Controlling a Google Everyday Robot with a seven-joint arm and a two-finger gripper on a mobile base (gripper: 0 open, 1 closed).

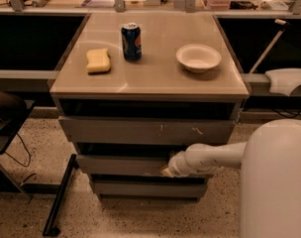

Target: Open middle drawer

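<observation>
The middle drawer (121,165) is the mid-sized plain grey front of the cabinet, below the larger front with pale scratch marks (145,131) and above the narrowest front (148,188). My gripper (166,171) reaches in from the right on a white arm (215,156). Its pale tip is at the lower edge of the middle drawer's front, right of centre. The middle drawer's front sits slightly forward of the bottom one, with a dark gap above it.
On the cabinet top (150,83) stand a blue soda can (131,41), a yellow sponge (98,60) and a white bowl (198,58). My white body (276,182) fills the lower right. A black bar (59,195) leans on the floor at the left.
</observation>
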